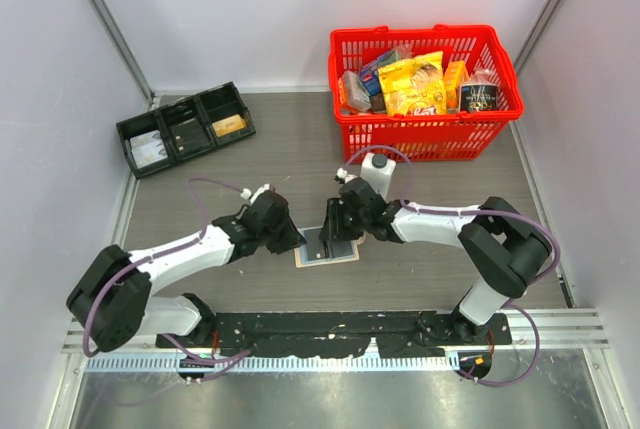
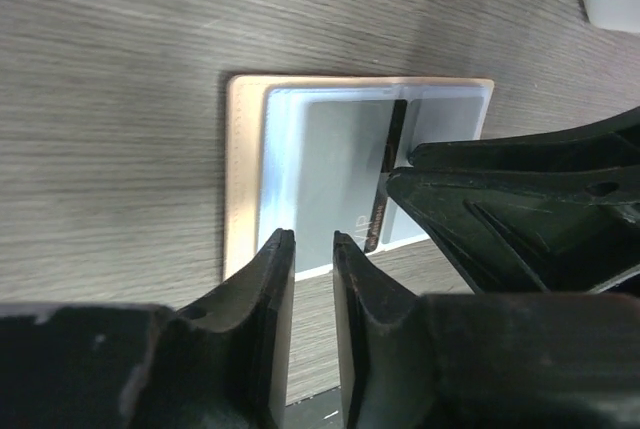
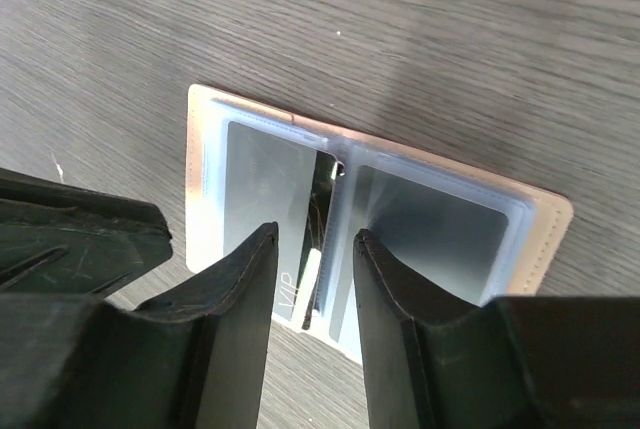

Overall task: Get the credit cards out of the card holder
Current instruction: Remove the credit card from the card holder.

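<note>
**Both grippers over the open card holder**

On the table (image 1: 430,284), the red basket (image 1: 420,141) stands far right and the black tray (image 1: 195,152) far left. Both are well apart from the work. The card holder (image 1: 337,256) lies open and flat at the near centre, between the two arms.

I think the danger is that the light holder slides or lifts together with the card, because nothing visibly presses it down.

The left gripper (image 2: 313,239) is at the holder's left edge. Its jaws are only a little apart and grasp nothing. The right gripper (image 3: 315,234) is wider apart and straddles the middle fold. It is also empty, and I cannot tell whether it touches the grey card (image 2: 340,159).
</note>
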Available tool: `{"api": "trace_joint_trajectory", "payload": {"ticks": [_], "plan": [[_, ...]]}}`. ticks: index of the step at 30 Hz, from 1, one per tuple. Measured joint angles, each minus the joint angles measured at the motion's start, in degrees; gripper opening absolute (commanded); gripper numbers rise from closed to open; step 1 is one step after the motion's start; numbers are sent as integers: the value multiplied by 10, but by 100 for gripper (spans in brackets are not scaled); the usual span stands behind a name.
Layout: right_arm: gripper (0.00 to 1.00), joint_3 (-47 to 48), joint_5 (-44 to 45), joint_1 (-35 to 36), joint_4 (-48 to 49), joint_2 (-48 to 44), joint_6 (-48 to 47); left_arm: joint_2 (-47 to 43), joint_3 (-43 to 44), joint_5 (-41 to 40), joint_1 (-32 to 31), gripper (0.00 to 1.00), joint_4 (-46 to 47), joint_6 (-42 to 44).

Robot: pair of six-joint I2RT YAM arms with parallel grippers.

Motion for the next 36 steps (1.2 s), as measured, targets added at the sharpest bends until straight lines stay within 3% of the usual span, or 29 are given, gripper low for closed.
{"api": "trace_joint_trajectory", "payload": {"ticks": [12,36], "plan": [[40,-57,-74,-37,84,-10,31,91,31,43,0,0,25,24],[35,-72,-123,-37,138,15,37,71,3,27,3,0,5,26]]}}
